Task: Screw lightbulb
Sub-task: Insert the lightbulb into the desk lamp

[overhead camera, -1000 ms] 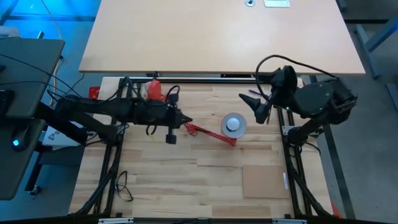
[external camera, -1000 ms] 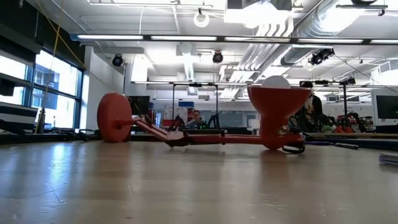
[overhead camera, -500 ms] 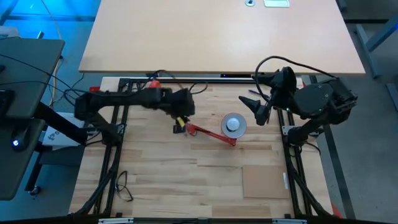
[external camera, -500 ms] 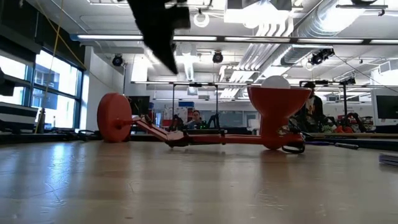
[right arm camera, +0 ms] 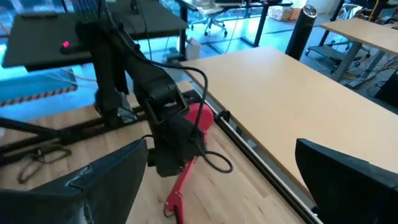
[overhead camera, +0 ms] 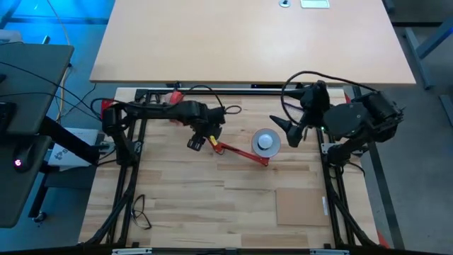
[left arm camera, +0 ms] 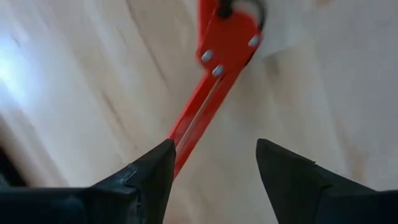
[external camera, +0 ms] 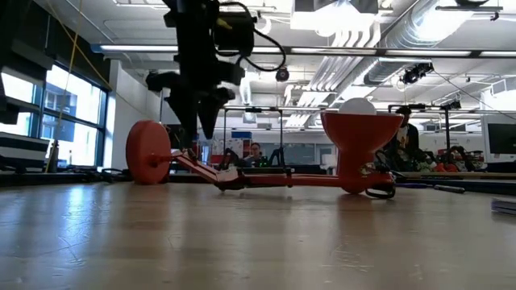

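Lightbulb (overhead camera: 265, 142) seated in red lamp (overhead camera: 244, 152) shade, table centre; judged light, fragile, slippery, best gripped on glass. Left gripper (overhead camera: 197, 143) fingers apart over lamp arm; right gripper (overhead camera: 283, 124) wide apart, far right

High view: straight down, whole table. Low view: tabletop level, facing room. Left wrist view: close over boards. Right wrist view: looks across table. All share red lamp (overhead camera: 244, 152)
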Tool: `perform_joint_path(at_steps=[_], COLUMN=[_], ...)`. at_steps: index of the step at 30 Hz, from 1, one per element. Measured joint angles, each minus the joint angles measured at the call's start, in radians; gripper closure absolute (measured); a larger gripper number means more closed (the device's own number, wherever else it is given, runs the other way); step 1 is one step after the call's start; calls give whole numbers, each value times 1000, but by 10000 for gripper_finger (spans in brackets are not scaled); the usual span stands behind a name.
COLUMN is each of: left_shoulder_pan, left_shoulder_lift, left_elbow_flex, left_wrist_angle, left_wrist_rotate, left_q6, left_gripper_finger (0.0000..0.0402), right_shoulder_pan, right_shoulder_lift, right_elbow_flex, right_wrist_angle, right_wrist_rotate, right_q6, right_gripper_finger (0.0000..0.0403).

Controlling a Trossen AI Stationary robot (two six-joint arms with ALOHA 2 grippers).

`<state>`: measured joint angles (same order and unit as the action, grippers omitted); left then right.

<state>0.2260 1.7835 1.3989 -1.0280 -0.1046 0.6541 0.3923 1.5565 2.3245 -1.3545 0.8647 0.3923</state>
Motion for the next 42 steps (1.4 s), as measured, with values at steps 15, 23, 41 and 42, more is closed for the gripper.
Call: perform_joint_path(at_steps=[15,23,41,42], left_shoulder_pan=[56,54,66,72], left_shoulder_lift=[149,199,161,161], left_elbow_flex=[1,2,-2,-7], left_wrist_angle=[-30,64,211,207], left_wrist_rotate=[-180,-345,-384,-362], left_q6=[169,234,352,355], left_gripper_finger=[183,183,183,183], right_shoulder_pan=[-36,-46,-46,-46], right_shoulder_lift=[29,29,29,29], right_elbow_flex=[0,0,0,0], right_wrist_angle=[-81,-79,-79,-79], right_wrist_rotate=[-27,-33,-50,-50], right_q6=[16,29,55,56], right_gripper_finger=[4,4,4,4])
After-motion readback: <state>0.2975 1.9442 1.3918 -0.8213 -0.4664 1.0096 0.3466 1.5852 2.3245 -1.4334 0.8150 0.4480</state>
